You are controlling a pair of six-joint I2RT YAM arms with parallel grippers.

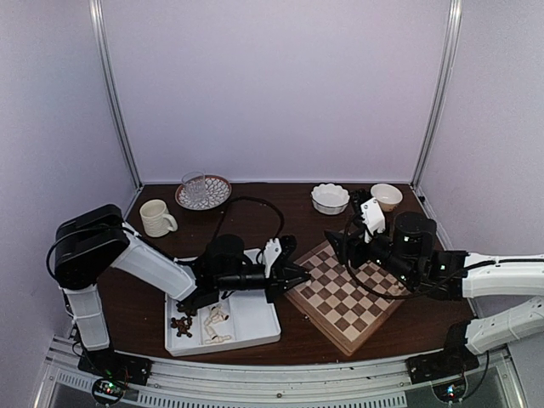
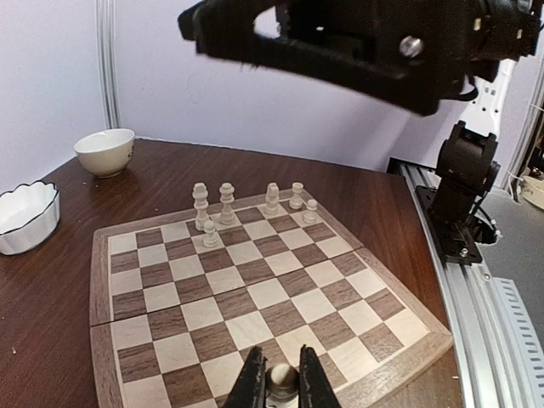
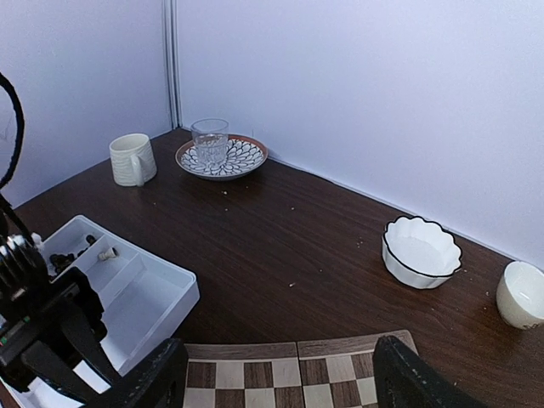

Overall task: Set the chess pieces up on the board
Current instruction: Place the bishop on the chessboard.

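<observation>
From above, we see the board (image 1: 344, 293) lying cornerwise on the near right part of the table. The white tray (image 1: 255, 327) is just beside its left corner. The left gripper (image 1: 293, 274) reaches across the tray to the left edge of the board; in this view we cannot tell what its fingers do. The right gripper (image 1: 338, 246) hangs above the far side of the board. In the tray, dark pieces (image 1: 181, 324) lie at the left end and loose pale pieces (image 1: 217, 323) lie next to them. Farther back stand a mug (image 1: 157, 218), a patterned plate (image 1: 212, 197) with a glass (image 1: 195, 187) on it, a scalloped bowl (image 1: 330, 198) and a small bowl (image 1: 387, 196).

In the left wrist view, the two fingers of the left gripper are closed on a pale piece (image 2: 279, 378), low over the near edge of the board. Six pale chessmen (image 2: 227, 202) stand upright in the last two rows at the far rim. The dark right arm (image 2: 365, 42) hangs above them.

In the right wrist view, the fingers (image 3: 157, 374) of the right gripper stand wide apart with nothing between them. We see only the edge squares of the board below.
</observation>
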